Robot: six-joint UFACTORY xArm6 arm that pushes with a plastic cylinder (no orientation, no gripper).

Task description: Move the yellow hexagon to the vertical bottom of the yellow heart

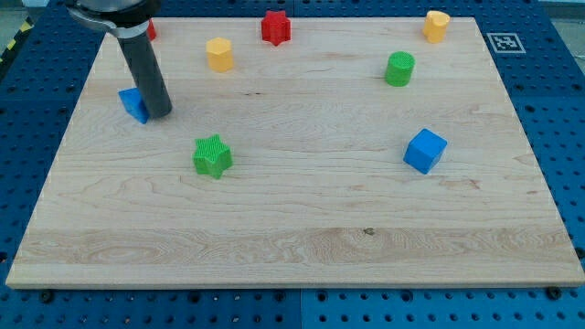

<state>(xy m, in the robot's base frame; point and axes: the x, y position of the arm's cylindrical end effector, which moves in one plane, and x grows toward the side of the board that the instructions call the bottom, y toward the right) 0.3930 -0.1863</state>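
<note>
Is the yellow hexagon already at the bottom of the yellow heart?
No. The yellow hexagon sits far to the view's left of the yellow heart, not under it.

text: none readable | sign: black-and-white fiducial marker [505, 42] | on: board's top-right corner [471, 27]

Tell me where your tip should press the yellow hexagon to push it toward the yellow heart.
Press its left face, coming from the view's left. The yellow hexagon stands upright near the top; the yellow heart is far right, so it must travel right. My tip is now upper left, beside the blue block.
</note>
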